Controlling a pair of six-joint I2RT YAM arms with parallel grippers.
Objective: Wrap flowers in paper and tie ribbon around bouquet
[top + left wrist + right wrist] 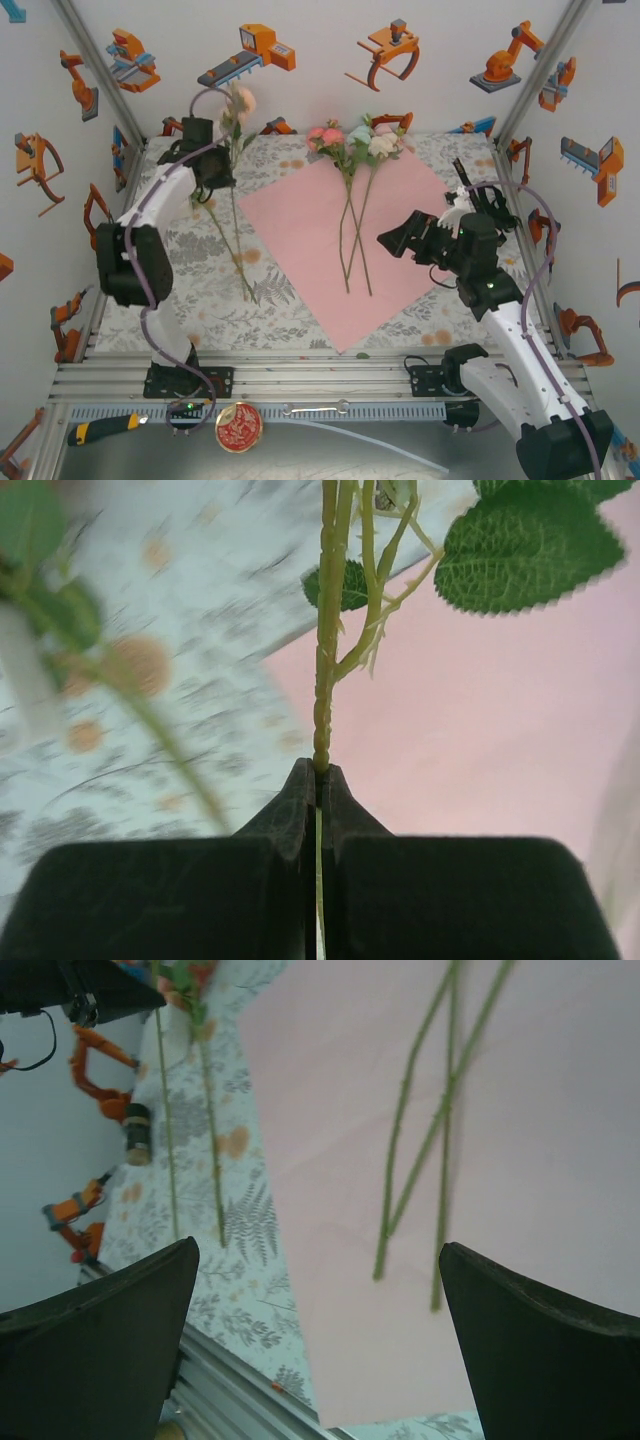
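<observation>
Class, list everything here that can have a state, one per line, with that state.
paper, spread flat, pink face up.
flowers, three lying on the paper, unwrapped.
left gripper, shut on flower stem.
flower stem, clamped between the jaws.
right gripper, open, empty.

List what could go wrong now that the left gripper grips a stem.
1. The left gripper pinches one thin, leafy stem; it may slip or swing when moved.
2. A second loose stem lies close beside it and could be dragged along.
3. The flowers on the paper lie crossed; adding another may knock them askew.
</observation>
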